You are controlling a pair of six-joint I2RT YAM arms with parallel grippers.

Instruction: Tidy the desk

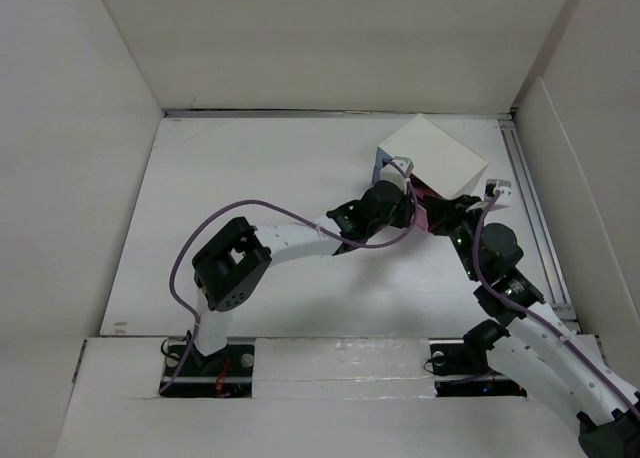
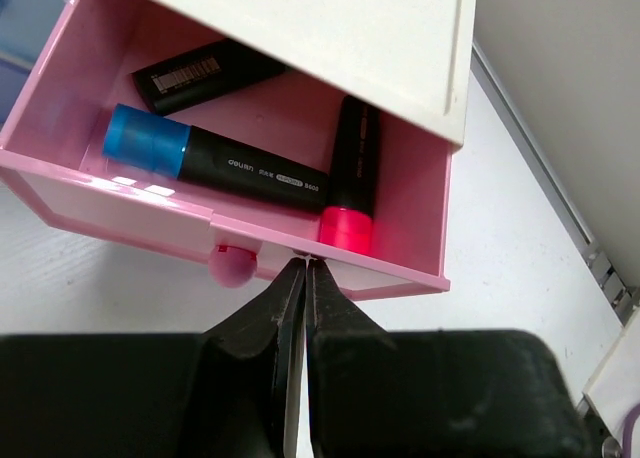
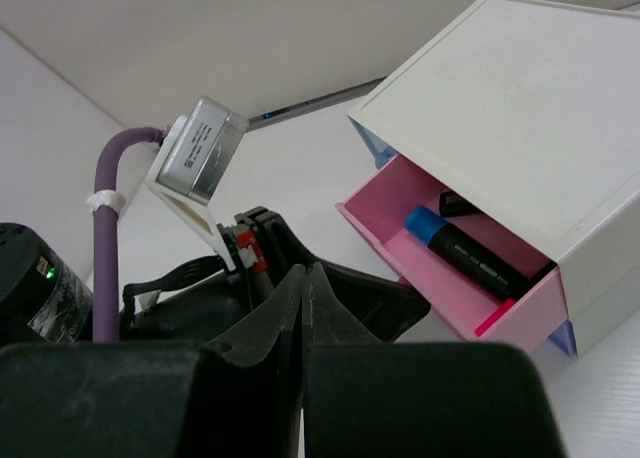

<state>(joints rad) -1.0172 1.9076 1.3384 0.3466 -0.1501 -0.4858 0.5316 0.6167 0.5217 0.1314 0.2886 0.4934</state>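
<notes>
While the pink drawer (image 2: 90, 203) hangs open with markers (image 2: 230, 163) inside, the left end effector (image 2: 305, 278) sits at its front, fingers pressed together. The right end effector (image 3: 305, 278) is pinched together too. The white counter (image 1: 250, 168) spreads under the box (image 1: 435, 156).

Open pink plastic drawer (image 3: 450, 300) in small white plastic box (image 3: 520, 128).
Inside, black marker with blue cap (image 3: 470, 258) lying flat; nearer, black right gripper (image 3: 305, 273) with jaws pressed together on nothing, left of it a silver camera block (image 3: 200, 153) on a purple cable (image 3: 105, 258).
</notes>
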